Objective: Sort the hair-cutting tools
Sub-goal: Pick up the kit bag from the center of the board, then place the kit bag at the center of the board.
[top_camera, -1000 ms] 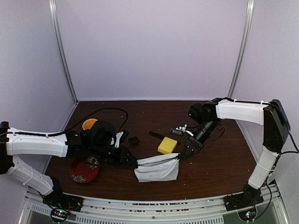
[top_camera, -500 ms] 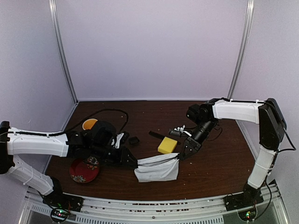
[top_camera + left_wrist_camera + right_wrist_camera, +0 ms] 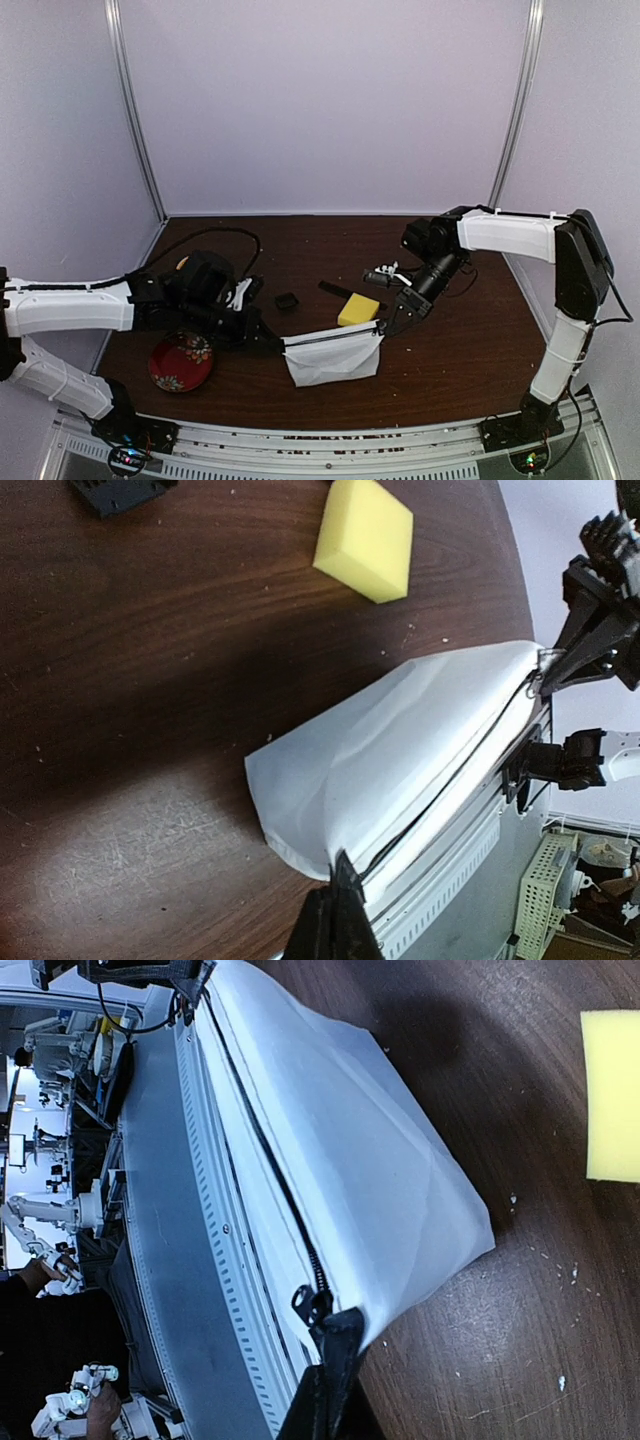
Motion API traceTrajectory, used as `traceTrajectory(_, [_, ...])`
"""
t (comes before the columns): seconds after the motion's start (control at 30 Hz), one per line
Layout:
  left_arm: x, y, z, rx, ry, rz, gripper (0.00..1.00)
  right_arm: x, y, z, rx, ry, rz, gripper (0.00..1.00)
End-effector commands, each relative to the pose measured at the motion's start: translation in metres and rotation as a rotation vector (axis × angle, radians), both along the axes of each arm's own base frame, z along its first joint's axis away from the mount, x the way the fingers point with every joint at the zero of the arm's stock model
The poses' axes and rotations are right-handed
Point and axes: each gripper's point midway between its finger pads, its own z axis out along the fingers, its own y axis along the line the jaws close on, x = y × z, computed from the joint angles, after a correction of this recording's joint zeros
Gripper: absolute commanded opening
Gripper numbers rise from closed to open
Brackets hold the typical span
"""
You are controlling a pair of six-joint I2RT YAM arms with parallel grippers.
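The tools you are sorting lie on the table just beyond the white pouch: the small black square piece sits toward the left arm, and a slim black tool lies aslant behind the yellow sponge. None of them is held. Both arms are busy with the pouch instead: your left pincer is pinched fully shut on its left top corner, and your right pincer is pinched just as tight on the right top corner, next to the zip pull. The pouch's long axis runs left to right between them, zip edge uppermost, so every tool lies on the far side of that line, with the square piece nearer your left arm and the slim one nearer your right. Against a second ago, the jaws that stood part open at the corners have closed, and the top edge now sits higher and straighter. The zip looks shut to me; I'd judge it needs opening first.
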Motion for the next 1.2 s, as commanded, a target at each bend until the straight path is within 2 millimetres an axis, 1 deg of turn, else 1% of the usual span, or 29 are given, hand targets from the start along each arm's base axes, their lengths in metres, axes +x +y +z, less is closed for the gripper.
traceTrajectory(0.0, [0.014, 0.032, 0.010, 0.043, -0.085, 0.058, 0.00, 0.010, -0.004, 0.012, 0.040, 0.012, -0.029, 0.00])
traceTrajectory(0.1, [0.018, 0.038, 0.008, 0.051, -0.094, 0.068, 0.00, 0.013, -0.001, 0.007, 0.035, 0.051, -0.022, 0.00])
traceTrajectory(0.33, [0.024, 0.032, 0.005, 0.098, -0.107, 0.019, 0.00, 0.028, 0.012, -0.008, 0.016, 0.131, -0.024, 0.00])
traceTrajectory(0.47, [0.031, 0.033, 0.009, 0.104, -0.135, 0.038, 0.00, 0.032, 0.014, -0.008, 0.014, 0.130, -0.019, 0.00])
traceTrajectory(0.53, [0.035, 0.035, 0.010, 0.113, -0.150, 0.051, 0.00, 0.034, 0.014, -0.006, 0.018, 0.115, -0.018, 0.06])
traceTrajectory(0.6, [0.041, 0.036, 0.016, 0.121, -0.183, 0.056, 0.09, 0.036, 0.013, 0.002, 0.026, 0.091, -0.007, 0.10])
traceTrajectory(0.67, [0.050, 0.033, 0.034, 0.113, -0.250, 0.053, 0.14, 0.036, 0.010, 0.015, 0.043, 0.054, 0.024, 0.18])
traceTrajectory(0.7, [0.057, 0.029, 0.050, 0.096, -0.300, 0.052, 0.16, 0.037, 0.008, 0.023, 0.044, 0.025, 0.032, 0.23])
traceTrajectory(0.77, [0.071, 0.026, 0.080, 0.086, -0.408, 0.057, 0.21, 0.046, 0.002, 0.037, 0.029, -0.076, 0.038, 0.32])
traceTrajectory(0.83, [0.085, 0.024, 0.109, 0.090, -0.509, 0.068, 0.28, 0.059, -0.007, 0.052, -0.015, -0.228, 0.029, 0.37])
traceTrajectory(0.87, [0.092, 0.023, 0.124, 0.086, -0.557, 0.080, 0.33, 0.069, -0.013, 0.058, -0.058, -0.316, 0.013, 0.42])
traceTrajectory(0.9, [0.097, 0.022, 0.139, 0.079, -0.605, 0.083, 0.66, 0.075, -0.015, 0.068, -0.059, -0.380, -0.005, 0.57])
traceTrajectory(0.93, [0.101, 0.020, 0.154, 0.065, -0.652, 0.086, 0.94, 0.083, -0.019, 0.078, -0.076, -0.453, -0.022, 0.93])
traceTrajectory(0.97, [0.104, 0.019, 0.167, 0.047, -0.694, 0.090, 0.97, 0.089, -0.021, 0.090, -0.074, -0.515, -0.043, 0.99])
traceTrajectory(1.03, [0.108, 0.020, 0.189, 0.034, -0.767, 0.100, 0.98, 0.098, -0.024, 0.115, -0.058, -0.631, -0.081, 1.00])
traceTrajectory(1.07, [0.111, 0.021, 0.194, 0.044, -0.784, 0.109, 0.98, 0.101, -0.024, 0.127, -0.043, -0.682, -0.101, 1.00])
traceTrajectory(1.13, [0.117, 0.024, 0.191, 0.103, -0.778, 0.118, 0.98, 0.109, -0.027, 0.141, -0.031, -0.761, -0.153, 1.00])
traceTrajectory(1.17, [0.120, 0.024, 0.188, 0.143, -0.778, 0.099, 0.98, 0.112, -0.027, 0.143, -0.030, -0.786, -0.172, 1.00])
